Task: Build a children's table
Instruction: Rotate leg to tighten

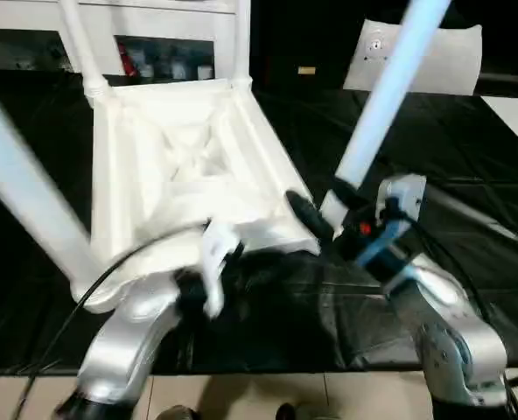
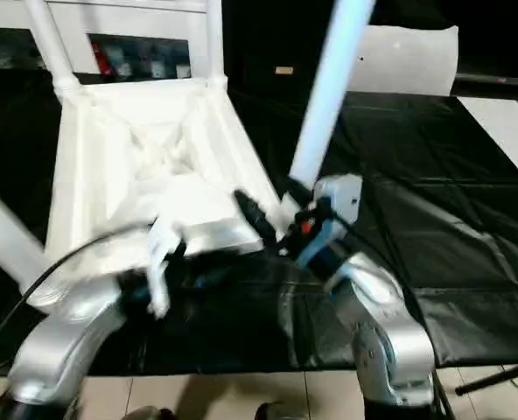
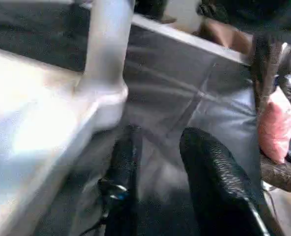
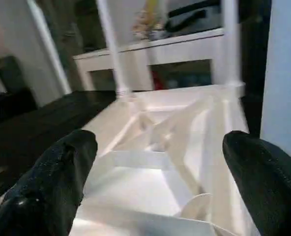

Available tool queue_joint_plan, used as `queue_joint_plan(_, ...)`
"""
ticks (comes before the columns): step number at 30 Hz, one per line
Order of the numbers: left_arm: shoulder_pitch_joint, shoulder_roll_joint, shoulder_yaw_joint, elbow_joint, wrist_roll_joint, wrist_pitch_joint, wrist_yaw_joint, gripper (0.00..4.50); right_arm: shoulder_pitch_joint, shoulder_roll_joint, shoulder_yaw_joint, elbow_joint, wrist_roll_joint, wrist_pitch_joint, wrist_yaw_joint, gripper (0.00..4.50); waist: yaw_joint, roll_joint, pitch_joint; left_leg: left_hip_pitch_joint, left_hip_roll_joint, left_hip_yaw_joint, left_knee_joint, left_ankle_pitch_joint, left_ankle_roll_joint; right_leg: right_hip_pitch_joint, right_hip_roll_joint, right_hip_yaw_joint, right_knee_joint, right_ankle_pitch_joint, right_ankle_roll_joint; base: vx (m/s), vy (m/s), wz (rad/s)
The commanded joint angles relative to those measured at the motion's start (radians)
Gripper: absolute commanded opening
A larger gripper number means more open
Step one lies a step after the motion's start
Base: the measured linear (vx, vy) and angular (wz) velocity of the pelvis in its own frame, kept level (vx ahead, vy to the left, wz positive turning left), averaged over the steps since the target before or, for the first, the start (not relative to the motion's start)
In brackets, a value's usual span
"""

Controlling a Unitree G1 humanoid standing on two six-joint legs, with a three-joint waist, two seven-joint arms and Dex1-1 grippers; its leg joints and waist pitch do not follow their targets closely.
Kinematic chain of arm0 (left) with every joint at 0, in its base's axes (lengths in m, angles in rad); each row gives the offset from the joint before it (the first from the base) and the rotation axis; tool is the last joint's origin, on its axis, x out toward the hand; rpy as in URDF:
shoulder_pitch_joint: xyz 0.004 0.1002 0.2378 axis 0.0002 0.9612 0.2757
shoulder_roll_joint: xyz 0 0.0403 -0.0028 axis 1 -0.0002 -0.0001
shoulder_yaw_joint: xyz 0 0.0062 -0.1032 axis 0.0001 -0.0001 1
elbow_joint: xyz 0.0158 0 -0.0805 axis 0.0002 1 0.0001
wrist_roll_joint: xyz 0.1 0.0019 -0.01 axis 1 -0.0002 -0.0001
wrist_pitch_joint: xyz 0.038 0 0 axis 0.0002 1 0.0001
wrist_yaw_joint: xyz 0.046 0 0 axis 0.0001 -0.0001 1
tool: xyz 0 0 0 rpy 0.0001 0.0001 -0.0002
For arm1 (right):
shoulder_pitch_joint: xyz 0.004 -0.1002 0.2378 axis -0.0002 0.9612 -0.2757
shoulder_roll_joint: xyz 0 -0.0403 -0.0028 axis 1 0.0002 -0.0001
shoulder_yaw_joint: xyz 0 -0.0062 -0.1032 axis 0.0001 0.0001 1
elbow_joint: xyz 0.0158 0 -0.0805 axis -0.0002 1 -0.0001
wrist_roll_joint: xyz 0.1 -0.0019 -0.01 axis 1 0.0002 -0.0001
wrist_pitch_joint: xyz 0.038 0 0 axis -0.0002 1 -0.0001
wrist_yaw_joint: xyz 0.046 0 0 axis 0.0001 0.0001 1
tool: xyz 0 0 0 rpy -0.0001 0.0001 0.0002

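The children's table lies upside down on the black cloth, its ribbed white underside (image 1: 189,166) facing up. Two far legs (image 1: 88,52) stand in their corner sockets, and a near left leg (image 1: 23,192) rises at the picture's left. The near right leg (image 1: 386,96) leans up from the near right corner. My right gripper (image 1: 325,219) is open right beside this leg's base, its fingers (image 4: 52,182) wide apart, with the underside showing between them. At the underside's near edge my left gripper (image 3: 160,136) is open with nothing between its fingers (image 3: 209,177), next to a corner socket (image 3: 103,98).
Black cloth (image 1: 469,149) covers the work surface; its front edge drops to a tiled floor (image 1: 241,394). White shelving (image 1: 154,17) stands behind the table and a white sheet (image 1: 443,57) lies at the back right. A black cable (image 1: 128,258) runs over my left forearm.
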State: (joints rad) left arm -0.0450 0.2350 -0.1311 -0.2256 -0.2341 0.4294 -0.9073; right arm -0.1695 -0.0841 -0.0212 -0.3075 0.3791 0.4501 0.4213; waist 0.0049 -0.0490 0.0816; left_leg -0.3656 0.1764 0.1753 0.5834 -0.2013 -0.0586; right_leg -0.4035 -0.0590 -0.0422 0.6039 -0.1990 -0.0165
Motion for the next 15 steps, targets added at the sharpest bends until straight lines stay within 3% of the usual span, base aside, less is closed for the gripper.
queue_joint_plan(1, 0.053, 0.021, 0.013, -0.087, -0.024, 0.042, 0.005, 1.94, -0.015, -0.006, -0.042, 0.035, -0.040, -0.016, -0.049, 4.50, -0.001, 0.006, -0.046, 0.010, 0.057, -0.012, -0.075, -0.182, 0.022, 0.038, -0.070, 0.053, -0.076, -0.247, -0.169, 0.000, 0.000, 0.00)
queue_joint_plan(3, 0.074, 0.030, 0.021, -0.115, -0.030, 0.063, 0.012, 2.21, -0.020, -0.004, -0.047, 0.044, -0.042, -0.021, -0.057, 4.50, 0.000, 0.005, -0.046, 0.016, 0.056, -0.011, -0.075, -0.201, 0.012, 0.032, -0.065, 0.054, -0.078, -0.266, -0.147, 0.000, 0.000, 0.00)
queue_joint_plan(4, 0.116, 0.056, 0.040, -0.140, -0.039, 0.071, 0.002, 2.21, -0.029, -0.010, -0.059, 0.062, -0.049, -0.026, -0.069, 4.50, 0.000, -0.004, -0.043, 0.019, 0.054, -0.009, -0.075, -0.215, 0.010, 0.026, -0.062, 0.055, -0.082, -0.279, -0.135, 0.000, 0.000, 0.00)
queue_joint_plan(5, 0.165, 0.094, 0.062, -0.169, -0.054, 0.084, -0.013, 2.26, -0.041, -0.020, -0.073, 0.083, -0.055, -0.035, -0.082, 4.50, 0.001, 0.001, -0.044, 0.010, 0.054, -0.015, -0.079, -0.210, 0.004, 0.036, -0.066, 0.054, -0.077, -0.280, -0.128, 0.000, 0.000, 0.00)
queue_joint_plan(6, 0.173, 0.100, 0.065, -0.173, -0.056, 0.086, -0.015, 2.36, -0.043, -0.021, -0.075, 0.086, -0.056, -0.036, -0.084, 4.50, 0.000, 0.001, -0.044, 0.008, 0.054, -0.015, -0.079, -0.212, 0.001, 0.035, -0.065, 0.054, -0.075, -0.275, -0.126, 0.000, 0.000, 0.00)
queue_joint_plan(8, 0.300, 0.231, 0.123, -0.216, -0.073, 0.099, -0.086, 2.56, -0.074, -0.049, -0.115, 0.146, -0.075, -0.054, -0.129, 4.50, -0.005, -0.004, -0.045, 0.010, 0.051, -0.015, -0.078, -0.210, 0.001, 0.031, -0.063, 0.054, -0.070, -0.258, -0.116, 0.000, 0.000, 0.00)
queue_joint_plan(9, 0.314, 0.246, 0.130, -0.219, -0.075, 0.101, -0.096, 2.64, -0.077, -0.052, -0.119, 0.153, -0.077, -0.055, -0.134, 4.50, -0.005, -0.001, -0.046, 0.011, 0.049, -0.015, -0.079, -0.209, 0.000, 0.031, -0.059, 0.053, -0.071, -0.261, -0.113, 0.000, 0.000, 0.00)
queue_joint_plan(11, 0.343, 0.274, 0.159, -0.225, -0.086, 0.106, -0.113, 2.78, -0.087, -0.069, -0.132, 0.183, -0.098, -0.074, -0.149, 4.50, 0.000, 0.000, -0.042, 0.029, 0.051, -0.005, -0.076, -0.237, -0.011, 0.014, -0.052, 0.057, -0.076, -0.254, -0.109, 0.000, 0.000, 0.00)
queue_joint_plan(12, 0.343, 0.274, 0.159, -0.225, -0.086, 0.106, -0.113, 2.84, -0.087, -0.069, -0.132, 0.183, -0.098, -0.074, -0.149, 4.50, 0.002, 0.000, -0.041, 0.028, 0.051, -0.006, -0.078, -0.247, -0.014, 0.015, -0.052, 0.057, -0.075, -0.258, -0.110, 0.000, 0.000, 0.00)
queue_joint_plan(13, 0.389, 0.318, 0.206, -0.233, -0.102, 0.118, -0.147, 2.92, -0.102, -0.086, -0.154, 0.216, -0.107, -0.090, -0.161, 4.50, 0.009, -0.002, -0.042, 0.025, 0.051, -0.007, -0.079, -0.255, -0.019, 0.018, -0.056, 0.058, -0.075, -0.267, -0.108, 0.000, 0.000, 0.00)
queue_joint_plan(14, 0.438, 0.366, 0.263, -0.234, -0.121, 0.127, -0.185, 3.02, -0.117, -0.107, -0.181, 0.250, -0.108, -0.103, -0.168, 4.50, 0.007, 0.000, -0.044, 0.011, 0.047, -0.013, -0.083, -0.242, -0.023, 0.030, -0.056, 0.056, -0.069, -0.258, -0.107, 0.000, 0.000, 0.00)
queue_joint_plan(15, 0.442, 0.370, 0.270, -0.232, -0.123, 0.128, -0.188, 3.11, -0.119, -0.110, -0.183, 0.253, -0.108, -0.104, -0.168, 4.50, 0.006, 0.000, -0.045, 0.011, 0.047, -0.013, -0.082, -0.242, -0.023, 0.030, -0.056, 0.056, -0.068, -0.255, -0.102, 0.000, 0.000, 0.00)
